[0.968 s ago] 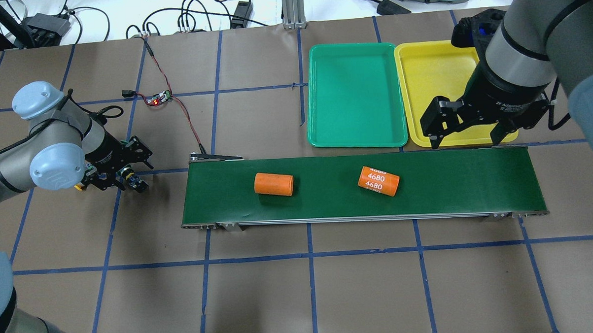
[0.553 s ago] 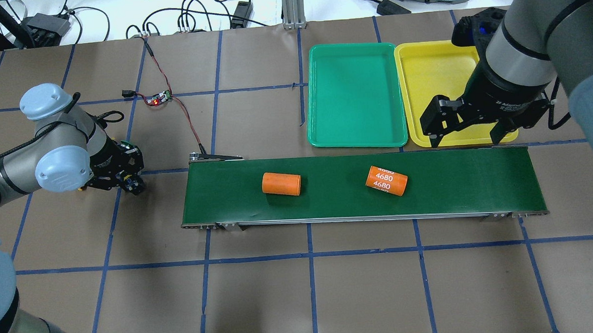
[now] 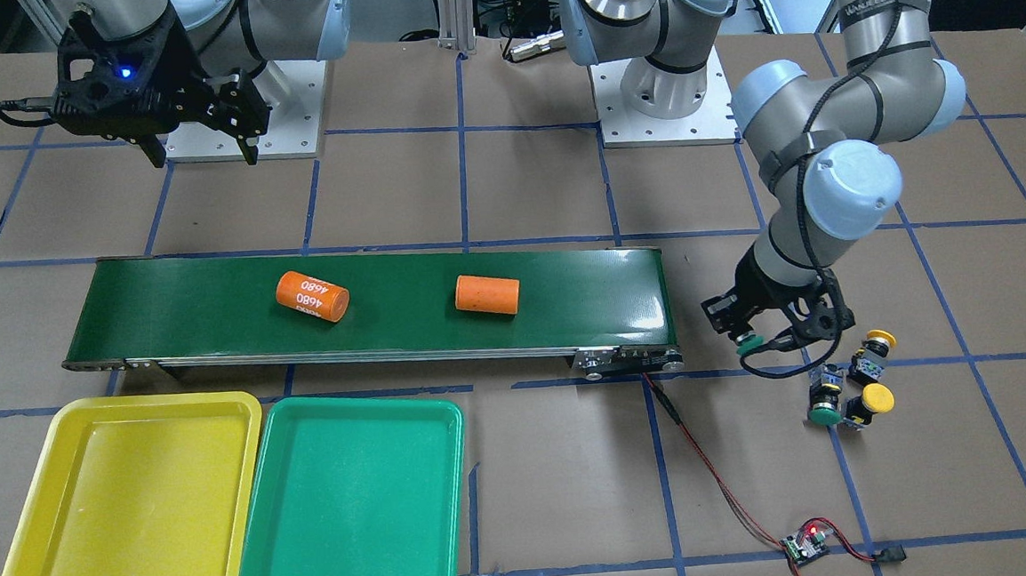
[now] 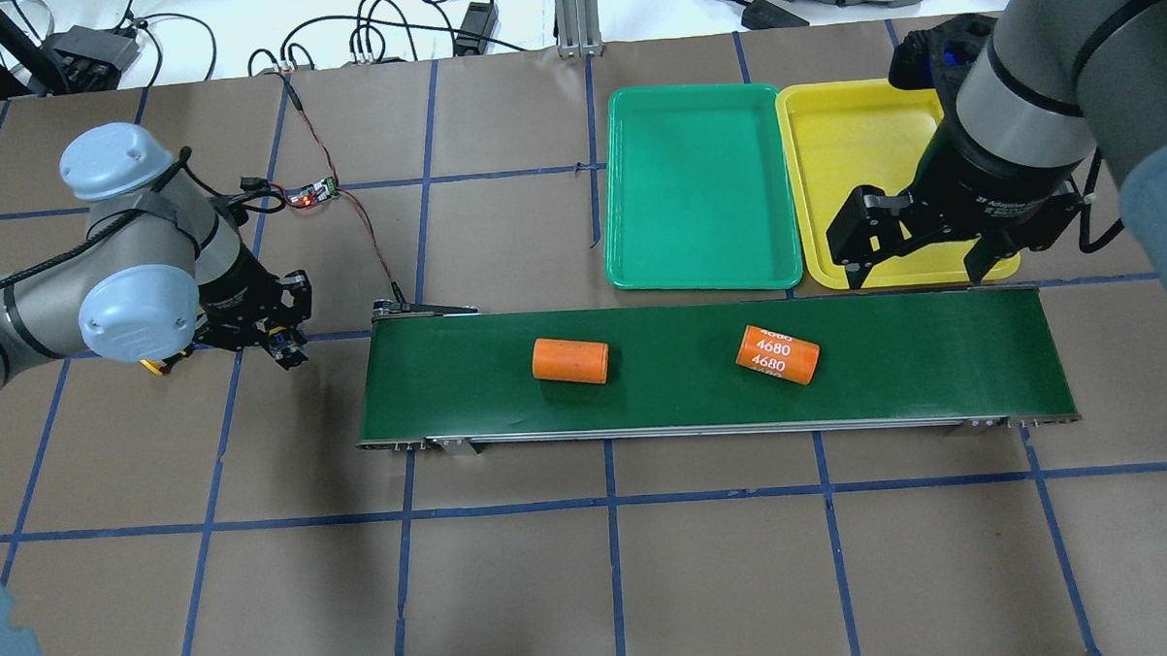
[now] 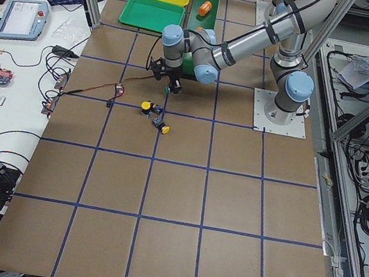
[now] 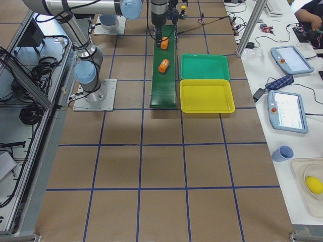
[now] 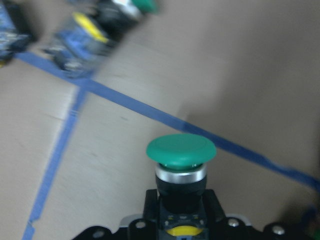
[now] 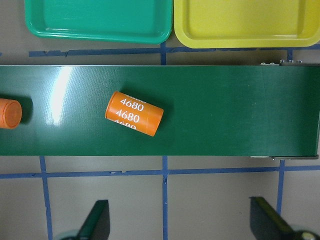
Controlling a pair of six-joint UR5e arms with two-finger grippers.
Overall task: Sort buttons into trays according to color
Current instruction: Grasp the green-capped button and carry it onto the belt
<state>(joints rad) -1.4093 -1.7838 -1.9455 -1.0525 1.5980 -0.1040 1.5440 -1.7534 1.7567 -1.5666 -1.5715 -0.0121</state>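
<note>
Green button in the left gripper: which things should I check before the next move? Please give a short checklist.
1. Left gripper shut on green button: ok.
2. Grip firm enough: cannot tell.
3. Belt end nearest that gripper free; plain cylinder and numbered cylinder lie farther along: ok.
4. Green tray empty: ok.
5. Right gripper open, not touching either cylinder: ok.

We look down on a table (image 4: 505, 583) covered in brown paper and ruled into squares by blue tape (image 4: 716, 498), under even indoor light. Beyond its far edge runs a white bench (image 4: 243, 19) strewn with black cables (image 4: 393, 29), and an aluminium post (image 4: 578, 17) stands at that edge. From the right end, teach pendants (image 6: 288, 58) and a blue cup (image 6: 283, 153) sit on the bench.
</note>
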